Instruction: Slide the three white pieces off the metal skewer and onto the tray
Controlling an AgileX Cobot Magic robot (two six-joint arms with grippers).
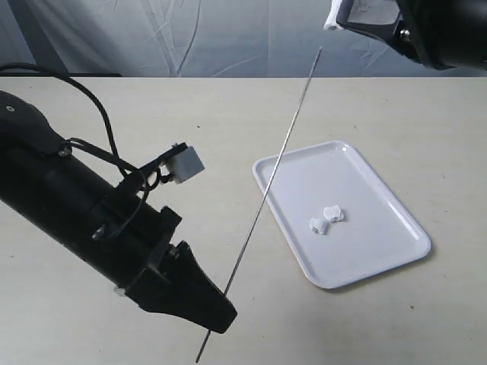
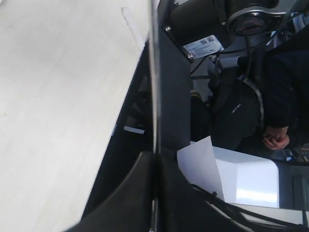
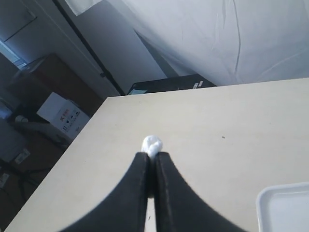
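The thin metal skewer (image 1: 266, 199) slants up from my left gripper (image 1: 217, 310), which is shut on its lower end; the rod's upper tip is bare. In the left wrist view the skewer (image 2: 154, 72) runs straight out from between the closed jaws of the left gripper (image 2: 155, 159). Two white pieces (image 1: 326, 219) lie side by side on the white tray (image 1: 380, 251). My right gripper (image 3: 151, 155) is shut on the third white piece (image 3: 152, 144), which pokes out past the fingertips. In the exterior view that piece (image 1: 332, 20) shows at the top edge, just beyond the skewer's tip.
A small grey block (image 1: 186, 163) on a cable juts from the left arm. The tray's corner (image 3: 285, 210) shows in the right wrist view. The beige tabletop (image 1: 114, 114) ends at a grey cloth backdrop (image 1: 190, 34); clutter lies past the table edge (image 2: 123, 111).
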